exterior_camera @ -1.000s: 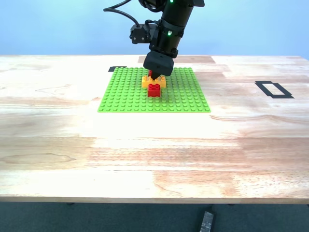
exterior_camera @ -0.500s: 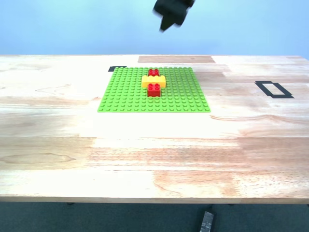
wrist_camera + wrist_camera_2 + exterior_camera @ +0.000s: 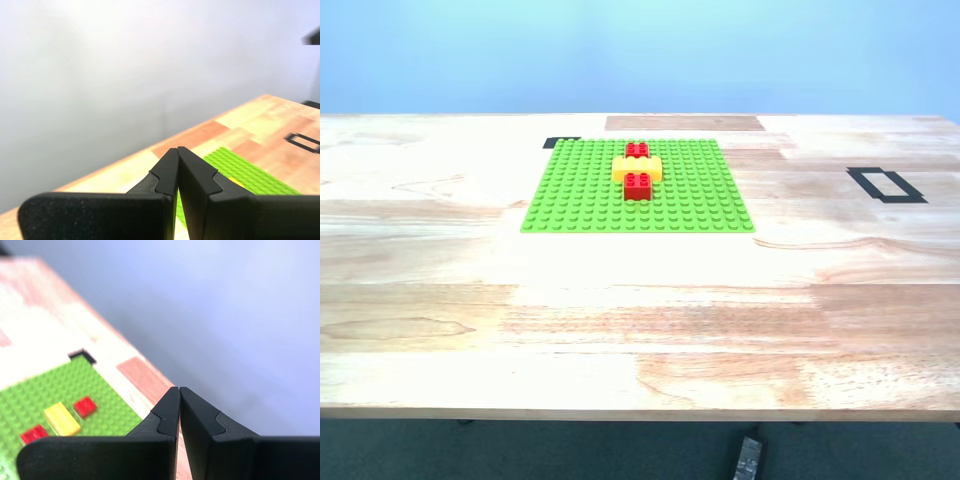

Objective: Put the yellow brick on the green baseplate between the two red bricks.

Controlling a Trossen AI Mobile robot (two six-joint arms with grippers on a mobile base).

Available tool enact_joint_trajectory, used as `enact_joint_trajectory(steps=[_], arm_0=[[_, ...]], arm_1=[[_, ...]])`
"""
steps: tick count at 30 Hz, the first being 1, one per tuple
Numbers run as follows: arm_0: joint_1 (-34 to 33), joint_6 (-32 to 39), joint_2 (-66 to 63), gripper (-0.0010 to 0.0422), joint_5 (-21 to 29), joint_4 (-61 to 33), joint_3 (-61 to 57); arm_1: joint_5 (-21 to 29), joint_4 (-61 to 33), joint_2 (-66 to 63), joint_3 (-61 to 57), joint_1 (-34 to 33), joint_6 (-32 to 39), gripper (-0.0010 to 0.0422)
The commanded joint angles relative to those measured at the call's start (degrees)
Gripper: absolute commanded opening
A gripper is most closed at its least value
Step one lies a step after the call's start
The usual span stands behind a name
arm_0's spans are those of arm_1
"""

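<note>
The yellow brick (image 3: 637, 168) sits on the green baseplate (image 3: 580, 200), between the two red bricks: one behind it (image 3: 637, 150), one in front (image 3: 638, 185). The second wrist view shows the yellow brick (image 3: 61, 418) with a red brick on each side (image 3: 85, 406) (image 3: 34, 433). My first gripper (image 3: 177, 150) is shut and empty, high above the table. My second gripper (image 3: 179, 389) is shut and empty, raised away from the baseplate (image 3: 30, 390). Neither gripper shows in the exterior view.
The wooden table (image 3: 640, 320) carries a black tape rectangle (image 3: 886, 185) at the exterior view's right and a small black tape mark (image 3: 560, 142) by the baseplate's far corner. A blue wall stands behind.
The arm that stood over the bricks one second ago rose and left the exterior view. The yellow brick stays on the baseplate between the red bricks.
</note>
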Motion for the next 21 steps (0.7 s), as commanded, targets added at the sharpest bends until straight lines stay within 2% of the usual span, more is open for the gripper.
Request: enact_joint_trajectory(steps=[1, 7, 14, 18, 21], arm_0=[[0.0, 0.0, -0.6, 0.0000, -3.4, 2.1, -0.8], [0.0, -3.2, -5.8, 0.0000, -4.9, 13.0, -8.5], [0.0, -5.4, -12.6, 0.0000, -5.6, 21.6, -19.7], [0.0, -6.7, -16.1, 0.0000, -12.7, 21.1, -24.5], [0.0, -7.3, -19.0, 0.0000, -14.2, 21.5, -27.6]], arm_1=[[0.1, 6.1, -9.5, -10.0, -2.6, 4.3, 0.0000], [3.5, 14.9, -26.9, -27.8, -4.8, 10.6, 0.0000], [9.1, 16.0, -42.2, -40.3, -4.6, 16.1, 0.0000], [12.4, 16.9, -48.8, -45.5, -4.7, 16.8, 0.0000], [13.7, 16.8, -53.2, -48.6, -4.6, 18.9, 0.0000]])
